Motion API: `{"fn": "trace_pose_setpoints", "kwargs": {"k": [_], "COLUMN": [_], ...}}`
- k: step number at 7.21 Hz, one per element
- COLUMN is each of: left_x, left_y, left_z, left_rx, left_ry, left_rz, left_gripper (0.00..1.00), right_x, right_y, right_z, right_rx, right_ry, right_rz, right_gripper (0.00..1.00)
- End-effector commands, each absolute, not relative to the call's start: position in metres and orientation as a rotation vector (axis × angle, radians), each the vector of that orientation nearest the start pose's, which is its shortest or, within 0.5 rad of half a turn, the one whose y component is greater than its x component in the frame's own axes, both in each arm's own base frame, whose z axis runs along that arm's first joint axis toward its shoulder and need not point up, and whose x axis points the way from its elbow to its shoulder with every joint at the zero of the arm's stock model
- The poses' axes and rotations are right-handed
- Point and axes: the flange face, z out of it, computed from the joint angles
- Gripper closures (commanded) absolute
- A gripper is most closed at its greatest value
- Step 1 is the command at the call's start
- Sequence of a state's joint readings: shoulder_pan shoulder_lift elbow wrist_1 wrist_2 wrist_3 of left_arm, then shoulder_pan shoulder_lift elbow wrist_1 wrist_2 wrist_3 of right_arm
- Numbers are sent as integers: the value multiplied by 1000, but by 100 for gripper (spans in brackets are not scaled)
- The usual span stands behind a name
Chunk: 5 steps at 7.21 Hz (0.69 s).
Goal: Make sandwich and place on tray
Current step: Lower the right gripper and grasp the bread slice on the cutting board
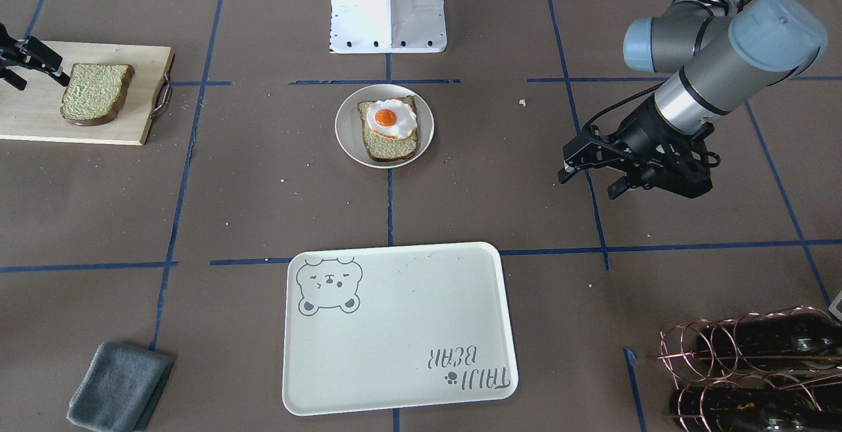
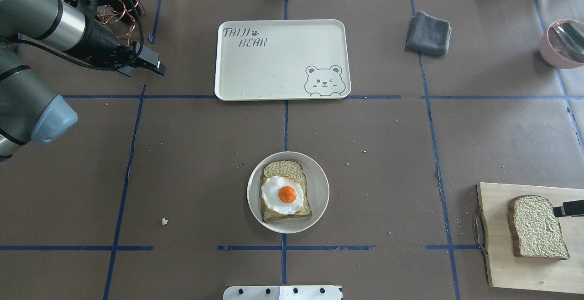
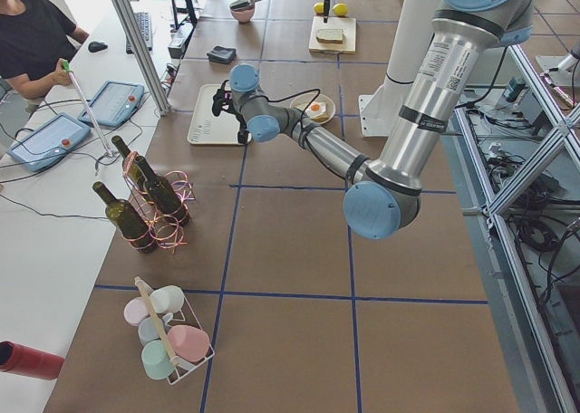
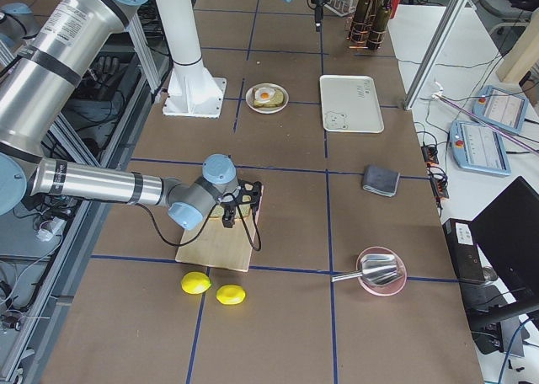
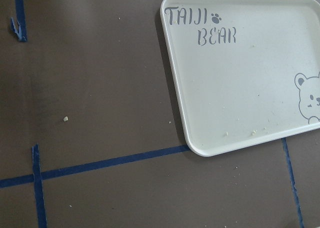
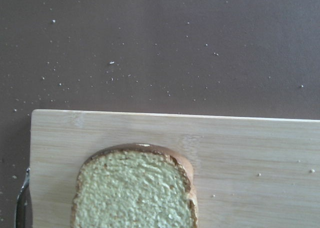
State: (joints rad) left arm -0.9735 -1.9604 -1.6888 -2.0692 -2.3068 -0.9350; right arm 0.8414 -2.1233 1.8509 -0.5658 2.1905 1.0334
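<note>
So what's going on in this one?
A two-armed robot is midway through assembling food. One bread slice topped with a fried egg sits on the plate. The right gripper is at the edge of the second slice on the cutting board; its jaws are open and empty. The left gripper hovers apart, jaws open and empty. The tray holds no food yet.

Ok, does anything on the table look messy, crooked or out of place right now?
Nothing spilled or broken. Pale crumbs dot the brown table, and a few specks lie on the tray. The fried egg sits off-centre on its bread slice, slightly overhanging one edge.
</note>
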Motion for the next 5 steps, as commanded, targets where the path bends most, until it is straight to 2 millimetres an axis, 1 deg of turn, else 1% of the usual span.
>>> {"fn": "trace_pose_setpoints", "kwargs": {"k": [1, 2, 3, 4, 5], "left_x": [293, 294, 294, 294, 294], "left_y": [-550, -549, -550, -549, -549], "left_z": [319, 319, 319, 320, 320], "left_rx": [230, 231, 231, 231, 232], "left_ry": [1147, 1148, 1148, 1147, 1146], "left_rz": [70, 73, 73, 72, 73], "left_gripper": [0, 0, 0, 0, 0], "right_x": [-148, -152, -156, -161, -163], "right_y": [-251, -251, -250, -247, -247], "right_z": [632, 638, 636, 643, 646], "right_rx": [-30, -41, -40, -51, -56], "right_ry": [-895, -890, -900, -896, -893], "right_rz": [26, 18, 2, -12, -16], "right_gripper": [1, 2, 6, 12, 21]}}
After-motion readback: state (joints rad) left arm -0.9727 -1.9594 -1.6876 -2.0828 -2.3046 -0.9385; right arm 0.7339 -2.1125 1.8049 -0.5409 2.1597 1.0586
